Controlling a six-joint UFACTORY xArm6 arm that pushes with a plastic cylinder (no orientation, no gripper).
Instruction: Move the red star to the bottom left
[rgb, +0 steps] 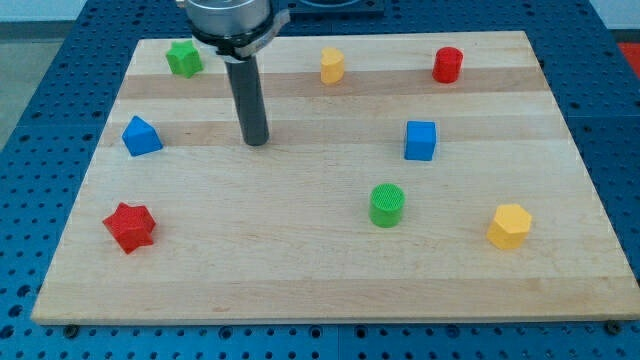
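Note:
The red star (130, 226) lies on the wooden board (300, 270) near the view's bottom left. My tip (257, 141) stands on the board well up and to the right of it, apart from every block. The nearest block to my tip is the blue triangular block (141, 136), to its left.
A green star (184, 58) sits at the top left. A yellow block (332, 66) and a red cylinder (448, 65) sit along the top. A blue cube (420, 140), a green cylinder (387, 205) and a yellow hexagon (509, 225) lie on the right half.

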